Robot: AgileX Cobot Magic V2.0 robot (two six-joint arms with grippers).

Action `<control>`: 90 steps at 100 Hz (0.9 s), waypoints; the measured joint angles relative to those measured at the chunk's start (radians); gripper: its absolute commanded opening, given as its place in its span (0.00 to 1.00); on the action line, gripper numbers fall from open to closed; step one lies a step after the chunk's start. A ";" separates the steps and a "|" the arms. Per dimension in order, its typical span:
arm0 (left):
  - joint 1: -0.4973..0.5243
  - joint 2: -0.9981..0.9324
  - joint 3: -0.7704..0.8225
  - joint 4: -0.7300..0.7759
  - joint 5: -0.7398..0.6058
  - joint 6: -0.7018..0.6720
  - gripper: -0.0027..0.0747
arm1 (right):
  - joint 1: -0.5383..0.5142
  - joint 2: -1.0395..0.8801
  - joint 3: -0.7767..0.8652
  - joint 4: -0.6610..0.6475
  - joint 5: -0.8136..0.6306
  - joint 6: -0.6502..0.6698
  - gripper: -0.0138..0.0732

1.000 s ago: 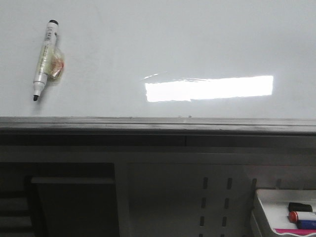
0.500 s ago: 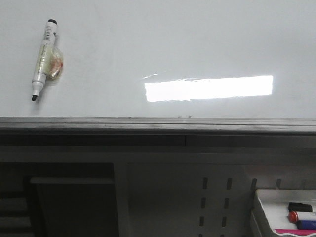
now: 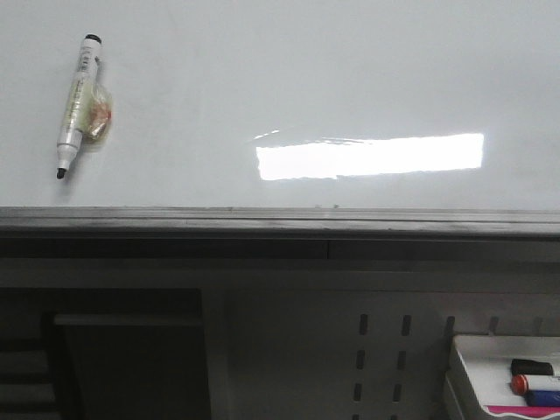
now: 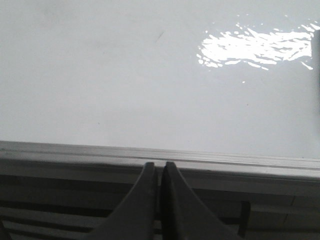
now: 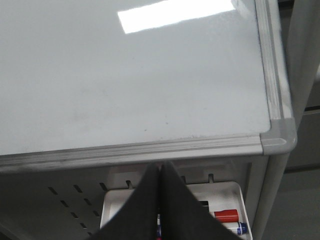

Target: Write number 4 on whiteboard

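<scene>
The whiteboard [image 3: 289,79] is glossy white with a grey bottom rail [image 3: 262,220] and a bright glare patch [image 3: 367,156]. No number 4 shows on it in any view. A white marker [image 3: 77,98] with a black tip lies on the board at far left, with a yellowish lump stuck to its side. My left gripper [image 4: 159,164] is shut and empty, just below the board's rail [image 4: 75,150]. My right gripper [image 5: 160,164] is shut and empty, below the board's right corner [image 5: 277,137] and over the marker tray. Neither gripper shows in the front view.
A small white tray [image 3: 464,359] at lower right holds red, blue and black markers; it also shows in the right wrist view [image 5: 235,192] with a red marker [image 5: 226,215]. A perforated grey panel [image 3: 381,359] and a dark shelf [image 3: 131,350] sit under the rail.
</scene>
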 measured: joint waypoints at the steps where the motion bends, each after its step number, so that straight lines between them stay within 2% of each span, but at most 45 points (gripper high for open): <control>1: -0.002 0.003 -0.002 0.005 -0.003 0.000 0.01 | 0.000 0.003 -0.003 0.000 -0.003 0.000 0.08; 6: -0.002 0.026 -0.004 0.013 -0.023 0.000 0.03 | 0.000 0.026 -0.008 0.000 -0.009 0.000 0.08; 10: -0.002 0.038 -0.004 0.013 -0.034 0.000 0.09 | 0.000 0.035 -0.008 0.002 -0.011 0.000 0.08; 25: -0.002 0.075 -0.001 0.009 -0.139 0.000 0.47 | 0.000 0.045 -0.010 0.002 -0.011 0.000 0.08; 32: -0.002 0.092 0.005 0.008 -0.210 0.000 0.57 | 0.000 0.045 -0.010 0.002 -0.011 0.000 0.08; 47: -0.008 0.150 0.009 0.007 -0.379 -0.013 0.56 | 0.000 0.045 -0.008 0.002 -0.021 0.000 0.08; 61: -0.066 0.255 0.005 0.041 -0.496 -0.028 0.56 | 0.000 0.045 -0.008 0.002 -0.025 0.000 0.08; 90: -0.336 0.595 -0.089 0.031 -0.589 -0.056 0.57 | 0.000 0.045 -0.008 0.002 -0.029 0.000 0.08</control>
